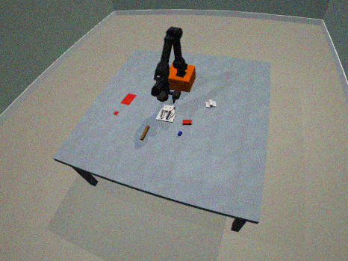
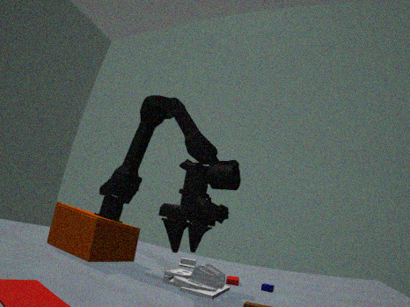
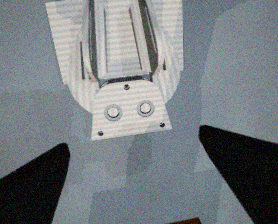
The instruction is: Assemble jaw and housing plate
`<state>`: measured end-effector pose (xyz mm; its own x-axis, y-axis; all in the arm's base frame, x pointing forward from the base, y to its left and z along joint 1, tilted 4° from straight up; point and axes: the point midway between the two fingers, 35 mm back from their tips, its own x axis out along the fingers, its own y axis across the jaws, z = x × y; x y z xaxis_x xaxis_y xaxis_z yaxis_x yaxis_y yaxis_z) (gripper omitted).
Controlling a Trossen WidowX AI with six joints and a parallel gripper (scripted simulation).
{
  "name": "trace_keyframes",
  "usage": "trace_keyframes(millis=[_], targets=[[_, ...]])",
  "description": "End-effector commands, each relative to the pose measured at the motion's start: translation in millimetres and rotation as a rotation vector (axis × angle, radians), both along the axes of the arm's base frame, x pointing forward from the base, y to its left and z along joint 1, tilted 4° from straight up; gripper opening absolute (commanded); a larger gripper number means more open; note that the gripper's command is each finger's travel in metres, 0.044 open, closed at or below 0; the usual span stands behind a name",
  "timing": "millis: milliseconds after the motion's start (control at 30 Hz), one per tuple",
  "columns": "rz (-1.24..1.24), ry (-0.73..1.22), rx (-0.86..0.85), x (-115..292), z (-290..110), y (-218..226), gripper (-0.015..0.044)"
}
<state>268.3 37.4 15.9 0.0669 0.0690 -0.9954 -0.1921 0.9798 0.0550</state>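
My jaws (image 1: 169, 100) (image 2: 184, 251) stand wide and empty above the plate (image 1: 169, 108) (image 2: 178, 272) (image 3: 131, 95); dipping now could knock it off its stubs.

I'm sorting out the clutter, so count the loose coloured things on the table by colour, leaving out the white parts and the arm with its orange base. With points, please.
Red: 3, a flat sheet (image 1: 128, 99) (image 2: 31, 292), a small square (image 1: 116, 113), a block (image 1: 187, 122) (image 2: 232, 281)
Blue: 1, a small piece (image 1: 180, 133) (image 2: 267, 288)
Brown: 1, a bar (image 1: 145, 132) (image 2: 257, 304)
Total: 5
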Motion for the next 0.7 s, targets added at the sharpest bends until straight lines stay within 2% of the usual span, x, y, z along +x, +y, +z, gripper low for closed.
trace_keyframes(millis=[0, 467, 667], targets=[[0.0, 0.0, 0.0, 0, 0, 0, 0.044], [0.005, 0.013, 0.001, -66, 52, -13, 0.044], [0.005, 0.014, 0.001, -70, 54, -13, 0.044]])
